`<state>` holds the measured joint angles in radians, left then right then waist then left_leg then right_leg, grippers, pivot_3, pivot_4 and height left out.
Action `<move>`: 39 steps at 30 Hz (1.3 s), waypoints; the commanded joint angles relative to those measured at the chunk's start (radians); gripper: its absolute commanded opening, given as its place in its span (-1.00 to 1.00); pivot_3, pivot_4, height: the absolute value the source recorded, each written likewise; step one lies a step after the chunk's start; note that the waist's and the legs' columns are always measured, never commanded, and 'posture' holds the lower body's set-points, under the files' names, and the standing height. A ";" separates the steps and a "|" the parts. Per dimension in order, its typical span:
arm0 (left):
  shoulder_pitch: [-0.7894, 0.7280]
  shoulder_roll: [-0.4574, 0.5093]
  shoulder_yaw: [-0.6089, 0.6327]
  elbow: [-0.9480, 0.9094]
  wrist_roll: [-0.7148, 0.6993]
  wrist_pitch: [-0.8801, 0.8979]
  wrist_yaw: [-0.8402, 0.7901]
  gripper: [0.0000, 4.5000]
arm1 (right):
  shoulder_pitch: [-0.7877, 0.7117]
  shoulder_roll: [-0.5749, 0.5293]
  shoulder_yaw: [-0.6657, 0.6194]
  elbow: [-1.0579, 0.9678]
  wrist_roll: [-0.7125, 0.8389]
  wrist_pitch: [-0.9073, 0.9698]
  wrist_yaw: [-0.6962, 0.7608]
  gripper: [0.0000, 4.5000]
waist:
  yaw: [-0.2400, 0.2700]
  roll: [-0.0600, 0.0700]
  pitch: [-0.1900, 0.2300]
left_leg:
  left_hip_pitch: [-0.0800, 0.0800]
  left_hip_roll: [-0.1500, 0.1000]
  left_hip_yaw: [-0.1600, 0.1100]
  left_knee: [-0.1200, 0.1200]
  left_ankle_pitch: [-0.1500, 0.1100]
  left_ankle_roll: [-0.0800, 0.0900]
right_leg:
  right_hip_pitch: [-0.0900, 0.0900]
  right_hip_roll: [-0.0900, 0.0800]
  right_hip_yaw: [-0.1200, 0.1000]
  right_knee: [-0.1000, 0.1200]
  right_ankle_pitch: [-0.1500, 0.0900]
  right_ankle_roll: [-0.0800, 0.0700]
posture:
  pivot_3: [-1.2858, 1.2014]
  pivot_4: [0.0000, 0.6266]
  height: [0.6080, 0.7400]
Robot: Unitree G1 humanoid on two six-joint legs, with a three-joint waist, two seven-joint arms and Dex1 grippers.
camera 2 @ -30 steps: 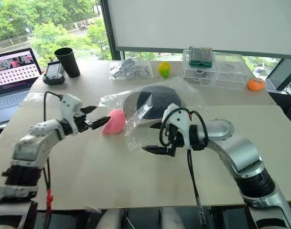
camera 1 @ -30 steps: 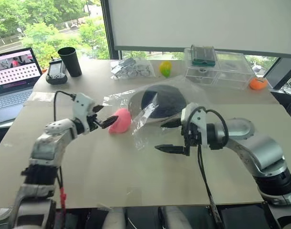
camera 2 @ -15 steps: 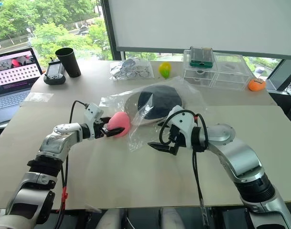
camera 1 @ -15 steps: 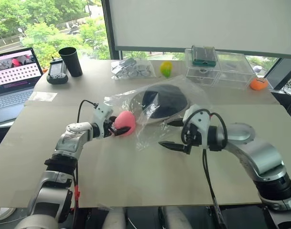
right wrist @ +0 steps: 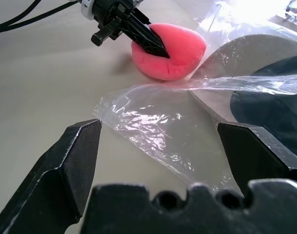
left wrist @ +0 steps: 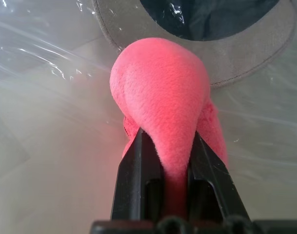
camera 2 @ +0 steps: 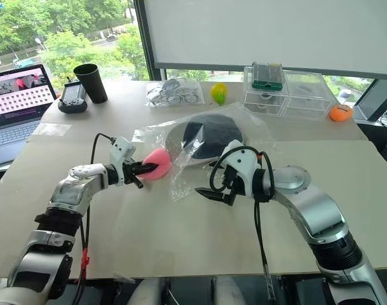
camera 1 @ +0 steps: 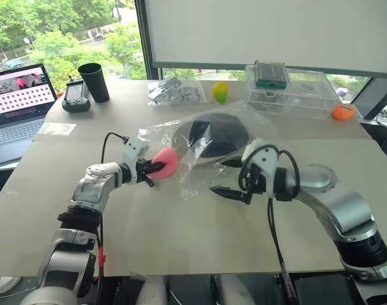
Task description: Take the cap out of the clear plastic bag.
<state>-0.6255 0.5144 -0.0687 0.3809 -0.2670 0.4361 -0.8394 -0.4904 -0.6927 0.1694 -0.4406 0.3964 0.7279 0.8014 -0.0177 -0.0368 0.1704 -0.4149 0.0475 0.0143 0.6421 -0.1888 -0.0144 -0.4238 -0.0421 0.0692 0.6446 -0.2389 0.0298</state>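
The cap [camera 1: 212,135] lies dark lining up inside the clear plastic bag [camera 1: 192,175] at mid-table; its beige brim [left wrist: 255,56] shows under the film. Just left of the bag's edge lies a pink pig toy [camera 1: 167,161], and my left gripper [camera 1: 152,169] is shut on it, its black fingers [left wrist: 138,170] pinching the plush [left wrist: 160,92]. My right gripper [camera 1: 220,177] hangs open over the bag's near edge, the crinkled film [right wrist: 153,122] lying between its spread fingers [right wrist: 72,156] without touching them. From the right wrist, the left gripper [right wrist: 150,44] digs into the toy [right wrist: 175,53].
At the back left are a laptop [camera 1: 18,95], a black device [camera 1: 74,96] and a black cup [camera 1: 93,81]. Along the back stand a small bag with eyeglasses [camera 1: 174,91], a yellow object [camera 1: 220,90], rigid clear boxes [camera 1: 288,89] and an orange object [camera 1: 343,111].
My left gripper dropped toward the pink pig toy and shut on it, squeezing the plush. The right gripper stayed open at the bag's edge.
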 commanded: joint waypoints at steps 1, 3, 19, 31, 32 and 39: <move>0.042 -0.004 -0.010 -0.035 0.011 0.033 -0.008 -0.98 | -0.005 0.008 -0.015 -0.009 -0.012 -0.033 -0.006 1.00 | 0.000 0.000 0.000 | 0.000 0.000 0.000 0.000 0.000 0.000 | 0.000 0.000 0.000 0.000 0.000 0.000 | 0.03 -0.52 1.00; 0.056 -0.001 0.016 -0.077 -0.016 0.053 -0.007 -0.98 | -0.005 0.010 -0.010 -0.003 -0.021 -0.035 -0.006 1.00 | 0.000 0.000 0.000 | 0.000 0.000 0.000 0.000 0.000 0.000 | 0.000 0.000 0.000 0.000 0.000 0.000 | 0.03 -0.52 1.00; -0.340 0.069 0.367 0.437 0.027 -0.161 0.610 -0.52 | -0.017 0.040 0.011 0.062 -0.095 -0.098 -0.021 1.00 | 0.007 -0.001 0.001 | 0.000 0.000 -0.002 0.002 0.000 0.000 | 0.000 0.000 -0.001 0.001 -0.001 0.002 | 0.03 -0.52 1.00; -0.347 0.010 0.367 0.512 0.038 -0.378 0.568 -0.17 | 0.006 0.054 0.002 0.051 -0.106 -0.090 -0.027 1.00 | 0.003 -0.005 0.003 | -0.008 -0.002 -0.002 0.001 0.000 0.000 | -0.004 -0.002 -0.002 -0.003 0.006 -0.002 | 0.03 -0.52 1.00; -0.346 0.011 0.367 0.510 0.040 -0.380 0.568 -0.17 | 0.006 0.055 0.002 0.051 -0.106 -0.090 -0.027 1.00 | 0.002 -0.005 0.003 | -0.008 -0.002 -0.002 0.002 0.000 -0.001 | -0.004 -0.002 -0.002 -0.003 0.006 -0.002 | 0.03 -0.52 1.00; -0.421 0.042 0.375 0.674 0.073 -0.417 0.649 -0.17 | 0.000 0.064 0.005 0.064 -0.112 -0.092 -0.032 1.00 | 0.003 -0.005 0.003 | -0.007 -0.002 -0.002 0.002 0.000 -0.001 | -0.004 -0.002 -0.002 -0.001 0.006 -0.002 | 0.03 -0.52 1.00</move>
<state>-0.9878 0.5173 0.2933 0.9840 -0.2197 0.0630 -0.2433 -0.4836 -0.6355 0.1942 -0.3581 0.2873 0.6550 0.7816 -0.0145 -0.0420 0.1733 -0.4219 0.0456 0.0122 0.6442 -0.1891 -0.0150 -0.4279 -0.0436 0.0672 0.6434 -0.2332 0.0280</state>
